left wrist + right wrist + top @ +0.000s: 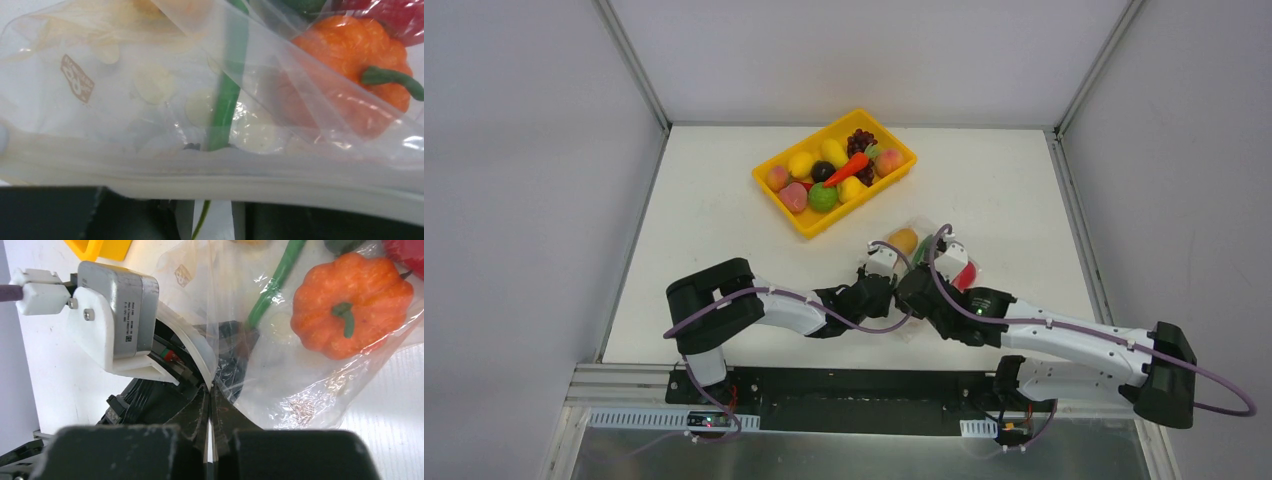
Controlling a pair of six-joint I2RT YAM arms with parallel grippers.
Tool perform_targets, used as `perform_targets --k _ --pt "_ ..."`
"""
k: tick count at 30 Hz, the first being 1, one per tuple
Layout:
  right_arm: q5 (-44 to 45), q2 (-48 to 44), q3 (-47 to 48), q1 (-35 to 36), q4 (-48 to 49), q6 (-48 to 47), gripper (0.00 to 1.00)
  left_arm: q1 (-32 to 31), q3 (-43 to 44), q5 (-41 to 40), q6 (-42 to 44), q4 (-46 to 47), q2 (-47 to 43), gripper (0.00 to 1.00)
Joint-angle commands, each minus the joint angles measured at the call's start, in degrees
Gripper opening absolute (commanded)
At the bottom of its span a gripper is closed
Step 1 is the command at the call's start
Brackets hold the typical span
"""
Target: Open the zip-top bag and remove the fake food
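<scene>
The zip-top bag [924, 250] lies on the table just beyond both grippers, holding an orange pumpkin [345, 300], a green bean [272, 290], a red piece [965, 275] and a yellow-orange fruit [904, 240]. My right gripper [210, 387] is shut on the bag's zip edge. My left gripper [886, 285] faces it, jaws close together at the zip strip [215, 175], which runs across them and hides their tips. Through the plastic [150, 90] the left wrist view shows the bean [227, 95] and pumpkin [350, 55].
A yellow tray [784, 212] of more fake fruit, with a dark grape bunch [861, 141], stands at the back centre. The left arm's camera housing [120, 315] is close to the right gripper. White walls enclose the table.
</scene>
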Motion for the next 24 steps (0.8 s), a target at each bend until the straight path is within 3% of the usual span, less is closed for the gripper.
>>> perform_targets --k 1,5,8,13,24 --pt "0.35 -2.42 -0.97 0.3 3.07 1.81 0.0 -0.95 0.66 0.13 -0.31 -4.23 1.11 0.26" --pt "0.75 -3.53 -1.91 0.29 2.79 2.33 0.0 -0.94 0.8 3.24 1.63 -4.74 -0.22 0.16" --pt "1.31 -4.56 -2.36 0.35 1.89 2.7 0.0 -0.96 1.21 5.42 4.58 -8.17 -3.56 0.0" --pt "3.15 -6.31 -2.94 0.3 -0.22 3.21 0.0 -0.91 2.21 7.55 7.68 -18.46 -12.98 0.0" --pt "4.96 -6.58 -3.27 0.32 -3.59 3.96 0.0 -0.87 13.22 17.01 7.76 -53.61 -23.37 0.0"
